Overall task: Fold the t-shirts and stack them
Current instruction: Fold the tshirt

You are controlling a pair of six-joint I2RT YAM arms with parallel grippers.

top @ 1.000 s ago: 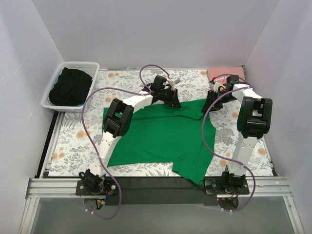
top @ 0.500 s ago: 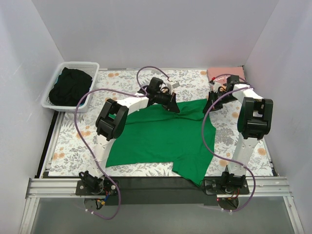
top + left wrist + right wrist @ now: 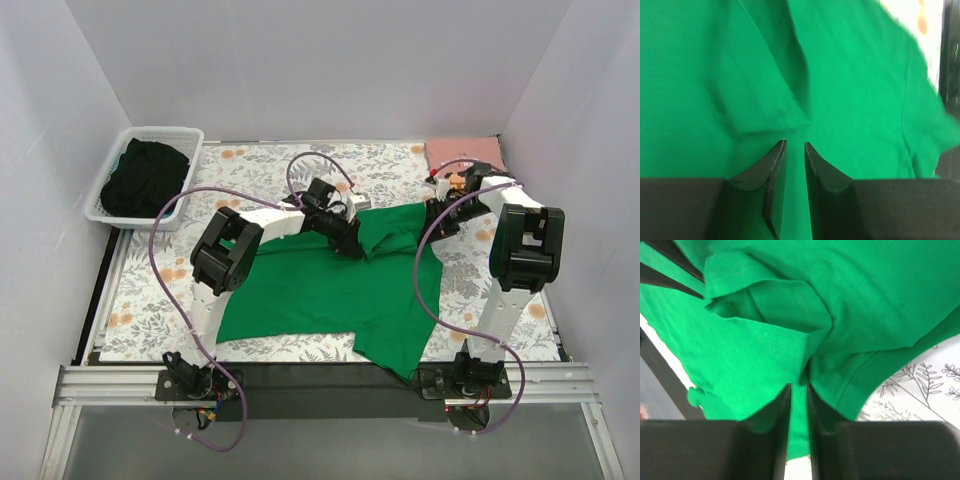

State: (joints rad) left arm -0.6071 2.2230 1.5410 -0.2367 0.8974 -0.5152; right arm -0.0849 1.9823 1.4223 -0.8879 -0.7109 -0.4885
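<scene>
- the left claw [image 3: 795,146] is seen almost closed, with only a thin slit left between its fingers, and a fold of the green t-shirt [image 3: 865,100] is lying just beyond that slit.
- the right claw [image 3: 799,387] is narrowed to the same kind of slit, and a hemmed edge of the same shirt is lying just beyond it.
- over the last second the left claw has been carried from the shirt's far edge toward the near side, while the right claw has been shifted only slightly.
- a loose layer's edge has been pulled toward the near side, and a bunched ridge is now raised between the claws.
- a first fold is judged to be under way but not yet laid flat.
- the rest of the shirt is spread on the floral worktop [image 3: 150,290].
- only in the top view are the pink t-shirt [image 3: 462,152] at the far right corner and the white basket [image 3: 150,134] of dark cloth at the far left shown.
- only in the wrist views are the slits and the hem stitching made plain.
</scene>
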